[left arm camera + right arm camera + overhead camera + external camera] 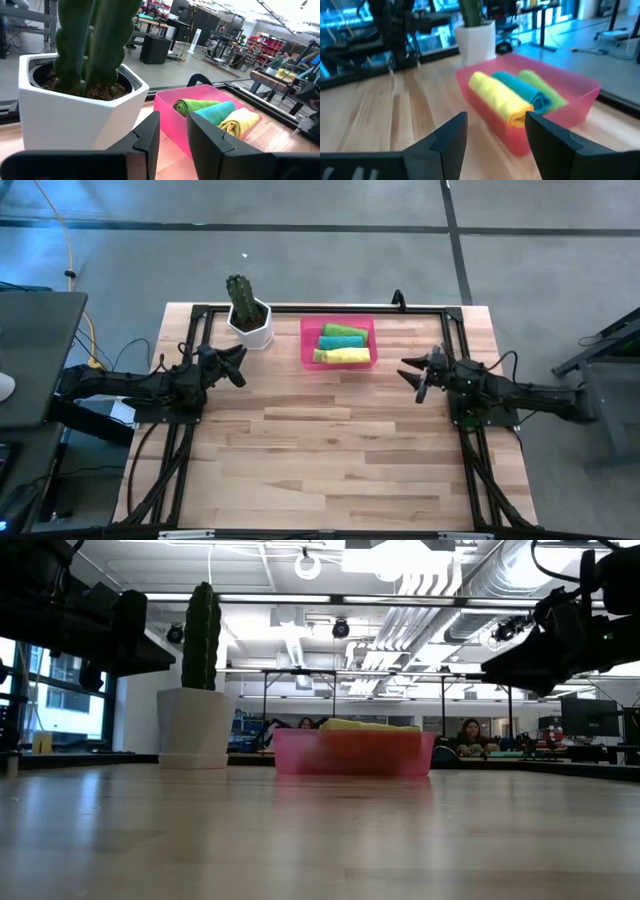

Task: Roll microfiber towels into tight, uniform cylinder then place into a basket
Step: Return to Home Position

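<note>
1. Fingers (150, 140) of the left gripper (236, 366) stand a narrow gap apart, with nothing between them.
2. Fingers (451, 136) of the right gripper (410, 370) are spread wider and are likewise empty.
3. The left gripper hovers above the table (330, 450), just beside the white pot (252, 328) that holds the cactus (240, 292), and points toward the basket (306, 346).
4. The right gripper hovers on the basket's other side and points back at it. Neither gripper touches the basket.
5. The pink basket sits on the table near its far edge, between the two grippers, with the pot just beside it on the left arm's side.
6. Three rolled towels show inside, lying side by side and touching: the green towel (342, 330) farthest back, the teal towel (338, 342) in the middle, the yellow towel (346, 356) in front.
</note>
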You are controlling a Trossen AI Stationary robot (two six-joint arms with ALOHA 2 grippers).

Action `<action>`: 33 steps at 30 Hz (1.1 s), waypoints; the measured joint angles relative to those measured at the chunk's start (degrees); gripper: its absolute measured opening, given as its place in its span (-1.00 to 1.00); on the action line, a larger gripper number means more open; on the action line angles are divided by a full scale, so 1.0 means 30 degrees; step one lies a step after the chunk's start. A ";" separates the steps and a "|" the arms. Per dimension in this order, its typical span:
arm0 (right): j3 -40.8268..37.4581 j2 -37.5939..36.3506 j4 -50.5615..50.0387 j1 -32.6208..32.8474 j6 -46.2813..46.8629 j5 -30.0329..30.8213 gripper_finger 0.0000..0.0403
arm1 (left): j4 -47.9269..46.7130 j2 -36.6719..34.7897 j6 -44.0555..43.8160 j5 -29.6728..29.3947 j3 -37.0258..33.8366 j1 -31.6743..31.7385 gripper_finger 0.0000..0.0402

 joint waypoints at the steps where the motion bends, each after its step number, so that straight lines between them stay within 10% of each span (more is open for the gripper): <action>1: 0.0000 -0.0235 0.0000 -0.0181 0.0000 0.0000 -0.04 | 0.0003 0.0000 -0.0002 -0.0003 0.0000 0.0000 -0.57; 33: 0.0000 -0.2448 -0.0029 -0.1971 0.0000 -0.0015 -0.04 | 0.0015 0.0000 -0.0003 -0.0011 0.0000 0.0000 -0.57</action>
